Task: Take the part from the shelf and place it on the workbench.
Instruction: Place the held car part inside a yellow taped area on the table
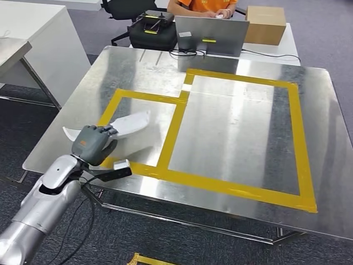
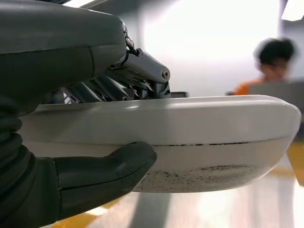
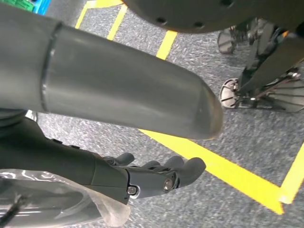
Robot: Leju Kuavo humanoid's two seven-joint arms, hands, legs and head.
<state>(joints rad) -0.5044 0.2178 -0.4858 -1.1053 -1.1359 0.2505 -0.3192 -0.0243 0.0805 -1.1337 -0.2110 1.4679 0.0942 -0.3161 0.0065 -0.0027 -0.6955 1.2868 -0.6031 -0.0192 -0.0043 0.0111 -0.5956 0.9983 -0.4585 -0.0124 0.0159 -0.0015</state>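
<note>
My left hand [image 1: 94, 144] grips a long, flat white part [image 1: 129, 124] near its rear end. The part points toward the far right, low over the smaller yellow-taped square [image 1: 109, 110] at the left of the steel workbench [image 1: 233, 132]; whether it touches the surface I cannot tell. In the left wrist view the thumb [image 2: 107, 171] lies under the part [image 2: 201, 137] and the dark fingers [image 2: 143, 71] lie on top. My right hand [image 3: 161, 176] hangs beside my body above the grey carpet, fingers loosely extended and holding nothing.
A larger yellow-taped rectangle [image 1: 300, 143] takes up the bench's middle and right. Beyond the far edge stand a laptop [image 1: 211, 36], a black case [image 1: 151, 30] and a cardboard box [image 1: 265, 25], with a person in orange [image 1: 204, 5] seated behind. A white table [image 1: 41, 44] stands left.
</note>
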